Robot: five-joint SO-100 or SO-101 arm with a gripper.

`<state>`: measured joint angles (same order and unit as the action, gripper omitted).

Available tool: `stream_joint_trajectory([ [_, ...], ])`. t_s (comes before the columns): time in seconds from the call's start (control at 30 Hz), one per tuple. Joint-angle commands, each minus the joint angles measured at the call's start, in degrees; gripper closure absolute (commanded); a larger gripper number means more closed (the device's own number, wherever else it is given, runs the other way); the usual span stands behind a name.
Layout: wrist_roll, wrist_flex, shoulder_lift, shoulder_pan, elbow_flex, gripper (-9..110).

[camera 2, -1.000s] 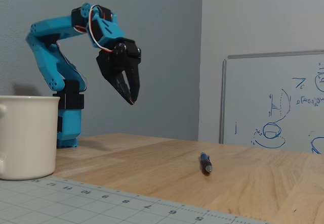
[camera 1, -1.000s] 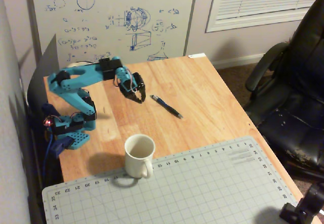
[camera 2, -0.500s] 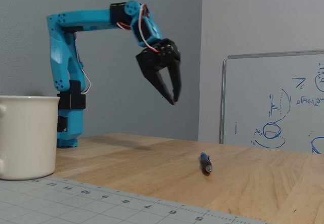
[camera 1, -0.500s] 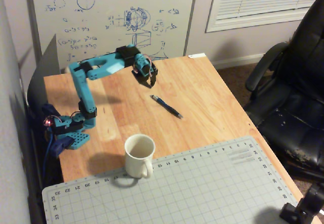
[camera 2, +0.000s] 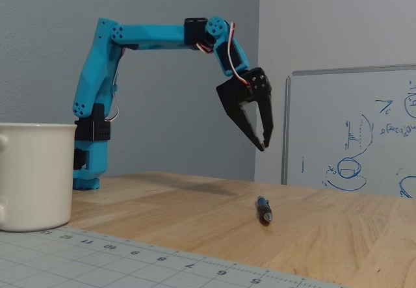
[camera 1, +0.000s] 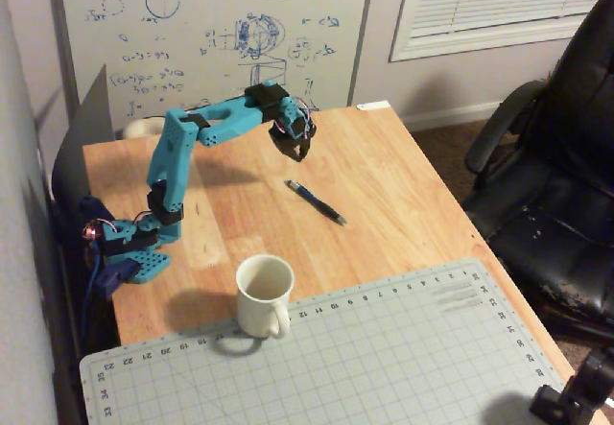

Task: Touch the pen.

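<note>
The pen [camera 1: 315, 201] is thin and dark and lies flat on the wooden table, slanting from upper left to lower right in the overhead view. In the fixed view the pen [camera 2: 264, 209] shows end-on with a bluish section. My gripper [camera 1: 299, 152] has black fingers on a blue arm and hangs in the air beyond the pen's far end. In the fixed view the gripper [camera 2: 265, 145] points down, well above the pen and not touching it. Its fingertips are together and hold nothing.
A white mug [camera 1: 264, 295] stands at the edge of a grey cutting mat [camera 1: 403, 348], near the table's front; the mug also shows in the fixed view [camera 2: 36, 174]. The arm's base [camera 1: 134, 252] is at the table's left. A black chair [camera 1: 556, 176] stands to the right, and a whiteboard [camera 1: 221, 32] is behind.
</note>
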<state>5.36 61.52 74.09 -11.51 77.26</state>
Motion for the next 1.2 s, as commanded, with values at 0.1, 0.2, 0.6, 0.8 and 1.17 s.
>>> stream_joint_trajectory([
  [0.1, 0.53, 0.0, 0.09, 4.48, -4.75, 101],
  [0.2, 0.53, 0.0, -0.44, 6.33, -4.75, 101],
  [0.6, 0.09, -1.32, -9.4, 6.5, -10.99, 101],
  [0.8, 0.44, -0.97, -14.15, 6.86, -17.05, 101],
  [1.17, 0.44, -0.35, -19.51, 7.21, -20.57, 101],
])
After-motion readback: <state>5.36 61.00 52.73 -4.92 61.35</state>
